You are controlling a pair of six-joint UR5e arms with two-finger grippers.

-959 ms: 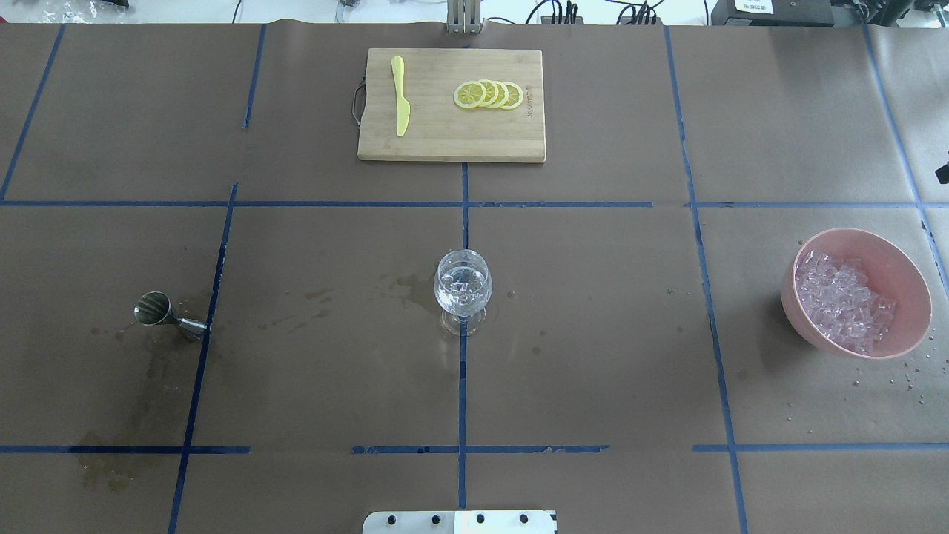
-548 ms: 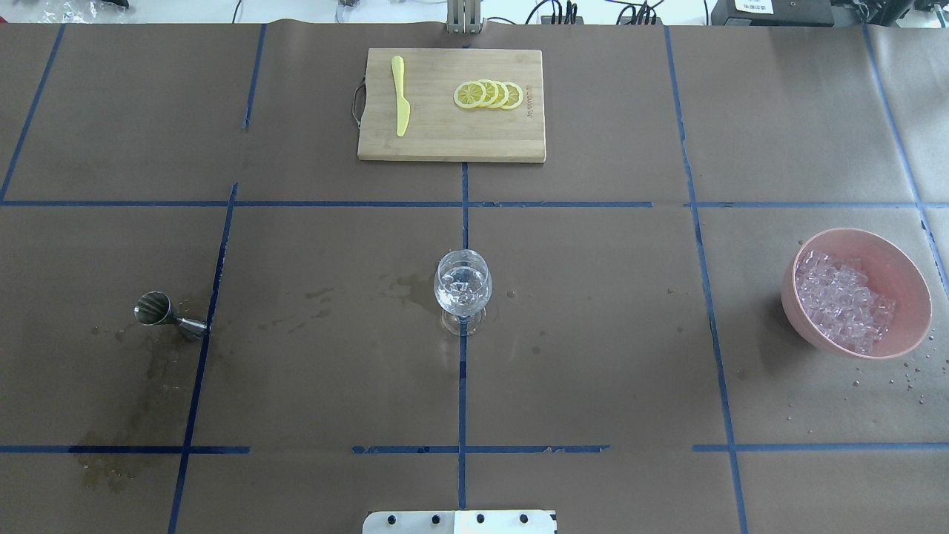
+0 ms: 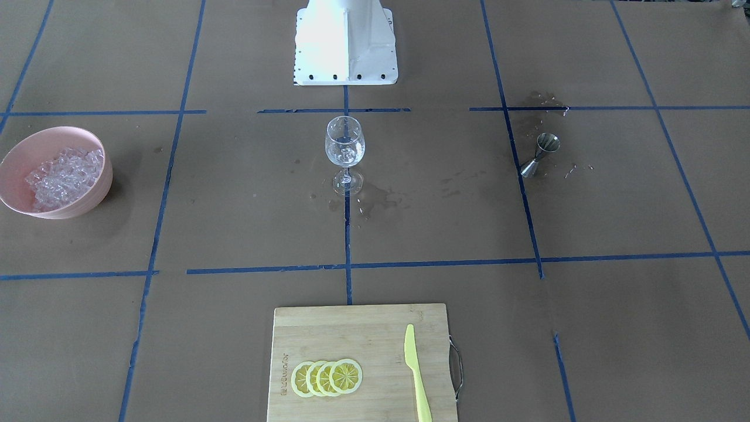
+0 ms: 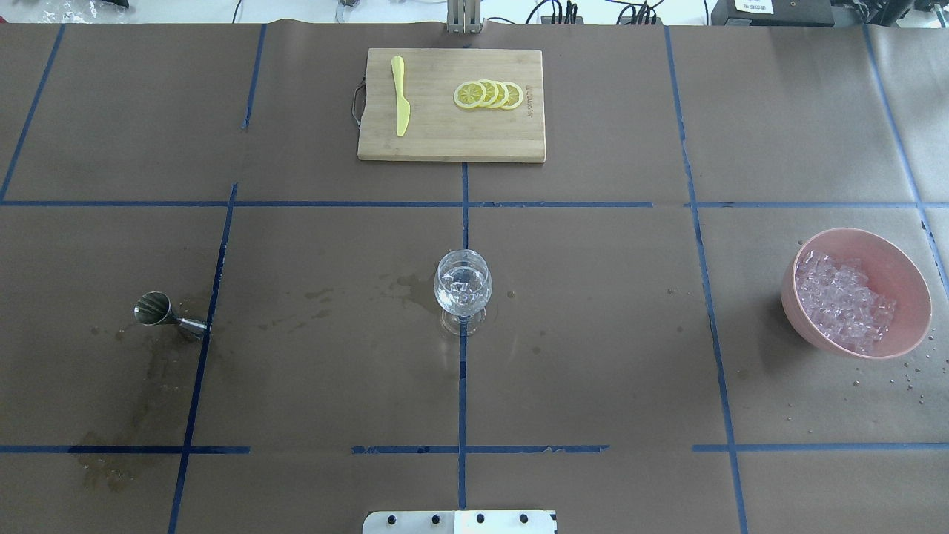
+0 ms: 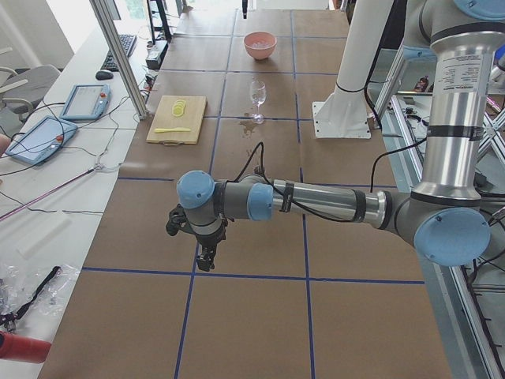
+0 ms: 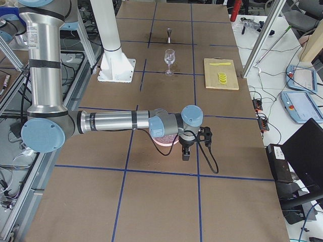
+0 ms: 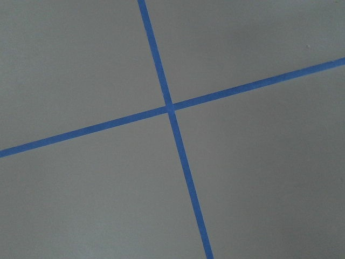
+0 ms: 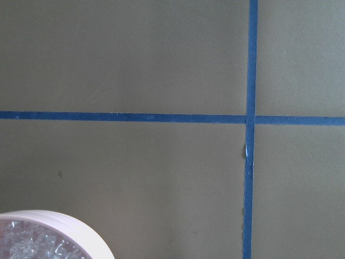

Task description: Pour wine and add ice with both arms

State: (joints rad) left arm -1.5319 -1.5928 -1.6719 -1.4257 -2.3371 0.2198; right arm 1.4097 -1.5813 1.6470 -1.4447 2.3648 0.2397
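Observation:
A wine glass point(image 4: 463, 285) stands at the table's middle with a few ice cubes and clear liquid in its cup; it also shows in the front view point(image 3: 344, 146). More ice point(image 4: 841, 300) fills a pink bowl point(image 4: 916, 297) at the right. Both arms are outside the overhead and front views. The left gripper point(image 5: 207, 257) hangs over bare table far off to the left, shown only in the left side view. The right gripper point(image 6: 185, 154) hangs just beyond the bowl point(image 6: 162, 140), shown in both side views. I cannot tell whether either is open or shut.
A steel jigger point(image 4: 159, 311) stands at the left among wet stains. A bamboo cutting board point(image 4: 445, 137) at the far side carries lemon slices point(image 4: 488, 95) and a yellow knife point(image 4: 400, 96). The white base block point(image 3: 344, 41) sits on the robot's side.
A dark part at the overhead view's right edge has gone out of view. The glass, bowl and jigger have not moved.

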